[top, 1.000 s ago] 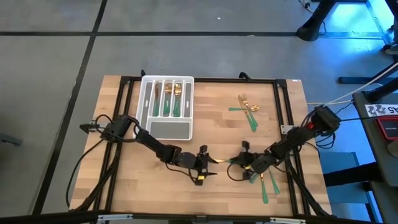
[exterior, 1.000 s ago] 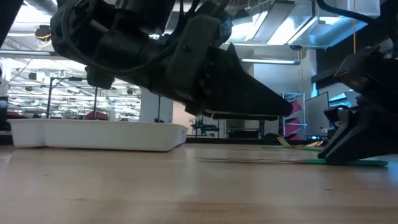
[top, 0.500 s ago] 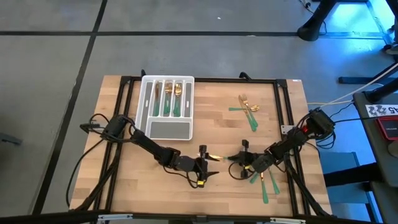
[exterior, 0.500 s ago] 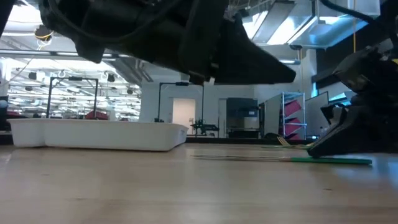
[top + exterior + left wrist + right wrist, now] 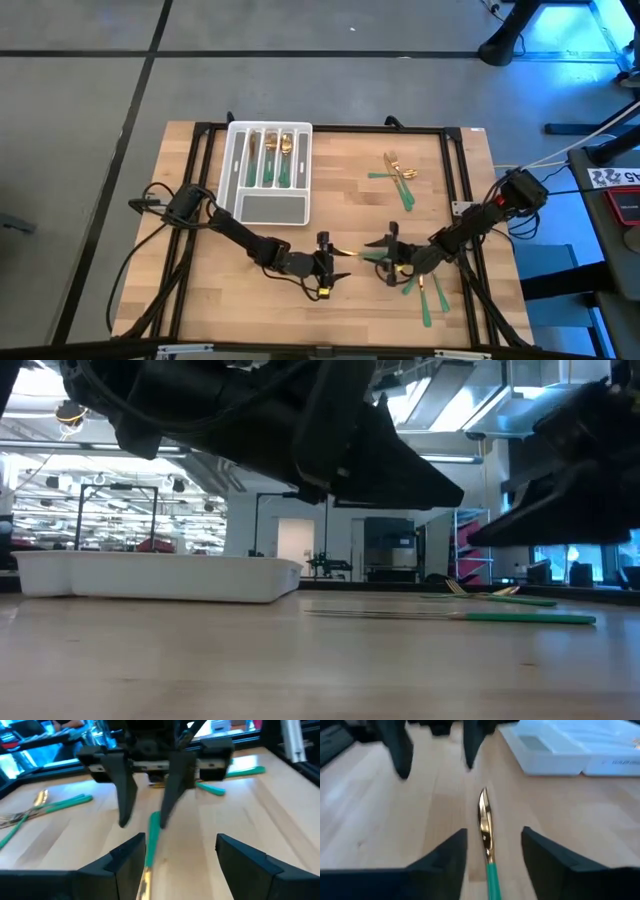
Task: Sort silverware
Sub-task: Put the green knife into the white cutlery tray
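Two pairs of fingers face each other near the front middle of the table point(image 5: 200, 290), both spread wide and holding nothing: the left gripper point(image 5: 327, 266) on one side, the right gripper point(image 5: 388, 258) on the other. Between them a knife point(image 5: 355, 252) lies flat on the wood (gold blade toward the left gripper, green handle toward the right). More silverware point(image 5: 428, 292) lies loose just beside the right arm, another small heap point(image 5: 398, 174) rests farther back, and several sorted pieces point(image 5: 270, 160) sit in the white tray point(image 5: 236, 170) at the rear left.
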{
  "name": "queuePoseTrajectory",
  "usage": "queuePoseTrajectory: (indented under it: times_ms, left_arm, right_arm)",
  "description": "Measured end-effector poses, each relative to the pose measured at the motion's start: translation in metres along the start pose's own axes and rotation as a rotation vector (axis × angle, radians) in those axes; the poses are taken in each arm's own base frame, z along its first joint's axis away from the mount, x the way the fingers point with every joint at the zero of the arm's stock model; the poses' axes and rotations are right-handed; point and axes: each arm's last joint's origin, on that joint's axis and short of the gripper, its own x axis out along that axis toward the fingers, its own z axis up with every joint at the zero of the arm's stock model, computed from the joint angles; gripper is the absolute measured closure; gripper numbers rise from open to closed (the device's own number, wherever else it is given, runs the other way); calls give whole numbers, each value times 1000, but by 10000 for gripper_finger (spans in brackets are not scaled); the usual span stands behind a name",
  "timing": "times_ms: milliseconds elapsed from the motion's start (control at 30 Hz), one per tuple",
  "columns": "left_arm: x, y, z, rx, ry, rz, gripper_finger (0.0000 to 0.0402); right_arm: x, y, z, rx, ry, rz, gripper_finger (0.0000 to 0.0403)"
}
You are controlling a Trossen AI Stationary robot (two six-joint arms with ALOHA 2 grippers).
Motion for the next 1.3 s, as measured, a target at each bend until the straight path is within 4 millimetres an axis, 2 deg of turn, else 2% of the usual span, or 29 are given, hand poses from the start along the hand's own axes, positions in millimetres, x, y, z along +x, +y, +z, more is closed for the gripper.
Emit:
queuePoseTrajectory:
  times_ms: [67,167,300,400,567,733,933,1167,1300]
  left_arm:
    - [0,1,0,16,1,8,171]
    - [0,1,0,14,-1,21,171]
    - [0,1,-1,2,7,21,171]
    - [0,1,-1,8,10,22,171]
    - [0,1,-3,2,25,22,171]
    - [0,1,-3,0,24,22,171]
    - [-1,-1,-3,87,26,15,171]
    - [-8,-9,-18,346,170,24,171]
    - [-8,-5,-29,339,271,30,171]
  right_arm:
    - [6,-1,-3,20,15,-20,191]
    - [19,-3,-2,56,24,-43,178]
    - [36,-2,-12,48,100,28,187]
    - [41,-2,-22,64,147,51,205]
    - [40,-4,-27,113,169,15,244]
    - [37,-7,-38,148,264,-17,290]
    - [37,-8,-44,154,275,-10,378]
    - [28,-14,-48,181,219,75,372]
    - [27,-13,-46,144,188,128,381]
